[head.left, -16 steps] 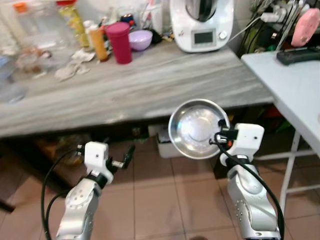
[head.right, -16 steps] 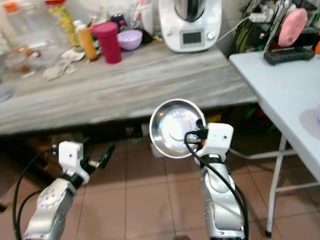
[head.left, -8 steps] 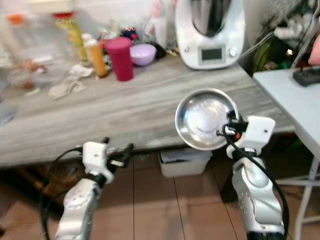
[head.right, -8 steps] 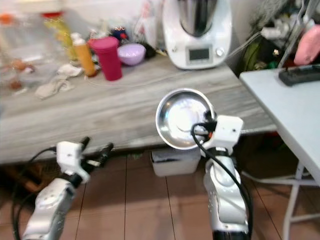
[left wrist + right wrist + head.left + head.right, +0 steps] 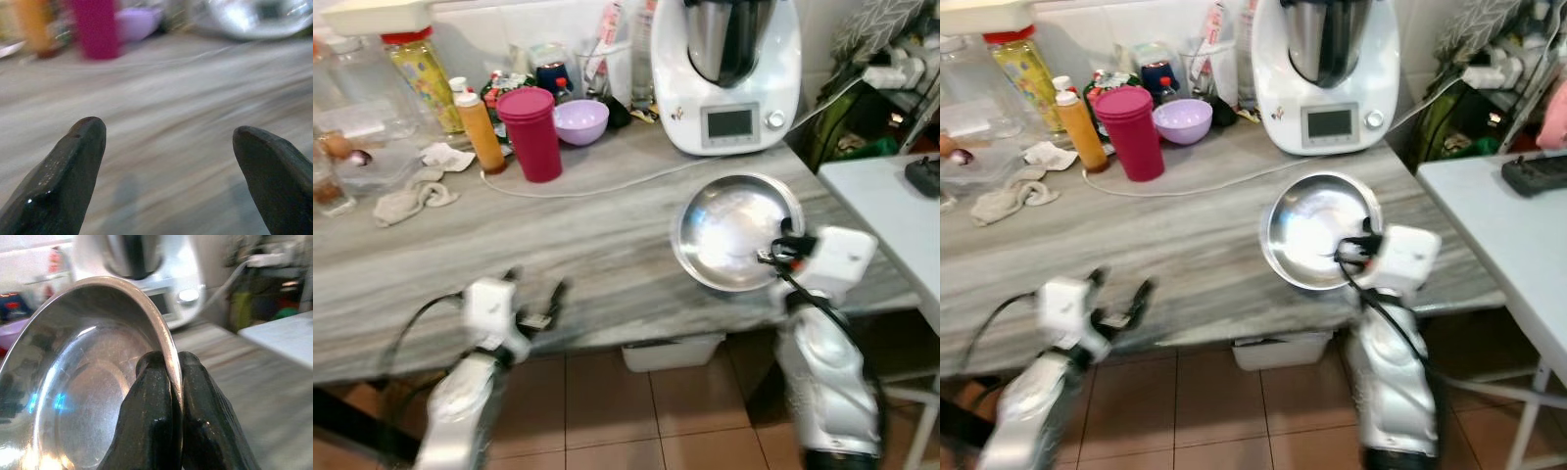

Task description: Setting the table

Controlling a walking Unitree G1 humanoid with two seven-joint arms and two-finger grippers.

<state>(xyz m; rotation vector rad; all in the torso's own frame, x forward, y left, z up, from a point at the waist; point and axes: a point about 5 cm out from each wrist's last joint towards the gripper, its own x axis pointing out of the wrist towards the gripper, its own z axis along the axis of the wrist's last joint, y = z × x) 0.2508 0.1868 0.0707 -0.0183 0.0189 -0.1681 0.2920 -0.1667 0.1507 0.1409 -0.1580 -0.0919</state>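
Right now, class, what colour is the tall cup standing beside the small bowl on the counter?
The tall cup is magenta pink, clearest in the left eye view.

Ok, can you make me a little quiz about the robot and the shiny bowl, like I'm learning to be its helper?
1. True or false: the right gripper pinches the rim of the steel bowl.
2. Which colour is the tall cup beside the orange bottle? A) blue B) magenta C) green
3. Fill in: the left gripper has its fingers ____ with nothing between them, above the grey counter.

Key:
1. True: one black finger sits on each side of the rim.
2. B, magenta.
3. Open.
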